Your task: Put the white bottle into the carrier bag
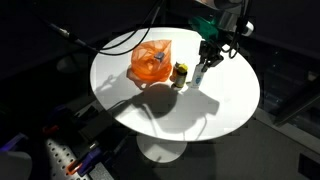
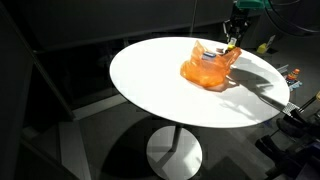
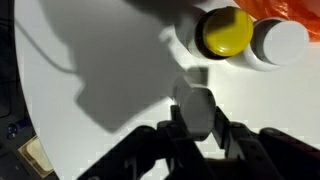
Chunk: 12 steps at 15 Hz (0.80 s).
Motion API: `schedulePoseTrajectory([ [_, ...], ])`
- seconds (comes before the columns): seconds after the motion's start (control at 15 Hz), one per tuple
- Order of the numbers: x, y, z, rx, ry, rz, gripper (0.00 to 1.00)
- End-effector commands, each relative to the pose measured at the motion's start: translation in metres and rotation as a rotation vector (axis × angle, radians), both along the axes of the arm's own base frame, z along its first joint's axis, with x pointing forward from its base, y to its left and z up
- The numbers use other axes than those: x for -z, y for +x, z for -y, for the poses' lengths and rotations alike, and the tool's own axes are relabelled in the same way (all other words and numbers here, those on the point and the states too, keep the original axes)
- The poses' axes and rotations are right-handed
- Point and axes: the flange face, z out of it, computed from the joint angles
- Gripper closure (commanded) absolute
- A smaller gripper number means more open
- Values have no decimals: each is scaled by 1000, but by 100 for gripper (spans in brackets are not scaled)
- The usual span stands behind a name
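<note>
White plastic bottle (image 3: 195, 102) pinched between the black gripper's (image 3: 199, 120) narrowed fingers, near the crumpled orange carrier bag (image 1: 152, 62).

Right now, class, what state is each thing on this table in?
white bottle: upright, capped, outside the bag.
yellow-lidded bottle: upright, lid on, beside it.
carrier bag: crumpled, lying on the table.
gripper: near the bottles, holding the white one; the fingers are closed on it.
</note>
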Motion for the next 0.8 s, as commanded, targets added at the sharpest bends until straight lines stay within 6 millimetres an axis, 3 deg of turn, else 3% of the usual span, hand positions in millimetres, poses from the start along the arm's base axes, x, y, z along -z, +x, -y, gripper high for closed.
schedulePoseTrajectory([
  [0.0,-27,9,0,25,-4,29,90],
  [0.4,-84,16,-27,-5,-35,83,90],
  [0.73,-132,16,-75,-60,-57,123,90],
])
